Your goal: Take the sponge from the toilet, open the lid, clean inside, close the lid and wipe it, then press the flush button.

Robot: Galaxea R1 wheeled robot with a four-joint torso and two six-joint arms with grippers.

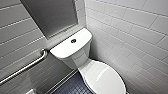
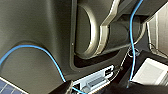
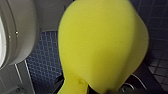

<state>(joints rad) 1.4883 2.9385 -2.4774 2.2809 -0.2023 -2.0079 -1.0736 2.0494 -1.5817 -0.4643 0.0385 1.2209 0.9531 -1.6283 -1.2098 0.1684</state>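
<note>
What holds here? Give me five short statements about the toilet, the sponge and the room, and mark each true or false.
1. The lid is shut over the bowl. True.
2. The flush button sits mid tank top. True.
3. The sponge lies on the tank top. False: it hangs beside the bowl, above the floor.
4. The grab bar is on the wall right of the toilet. False: it is on the left wall in the head view.
5. The floor is white. False: dark blue tiles.
</note>
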